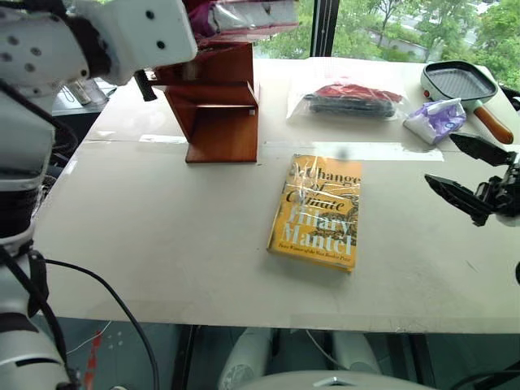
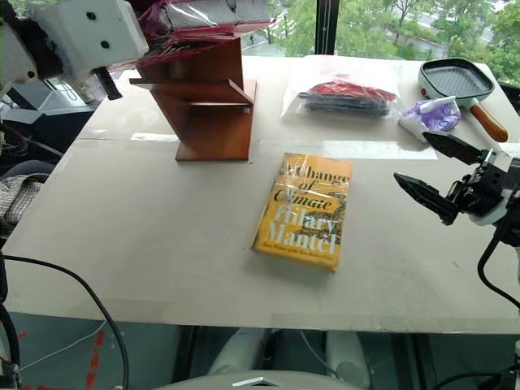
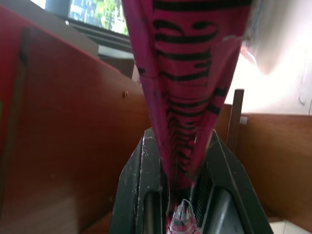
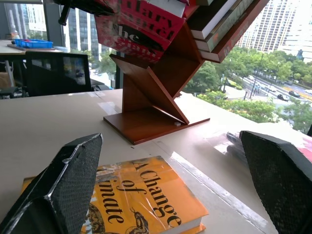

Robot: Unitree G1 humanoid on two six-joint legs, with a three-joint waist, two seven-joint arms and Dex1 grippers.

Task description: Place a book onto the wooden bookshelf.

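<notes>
Left gripper [image 3: 183, 195] clamped on the pink book [image 3: 190, 73], held up at the top of the shelf [image 1: 215, 106], over an upper compartment. Right gripper [image 2: 443, 175] spread wide, empty, hovering over the bench [image 1: 162, 236] near the yellow book [image 1: 317, 213]. Advice: lower the book fully onto a shelf board, check it rests against the wood, then release slowly; plastic wrap may slip.
</notes>
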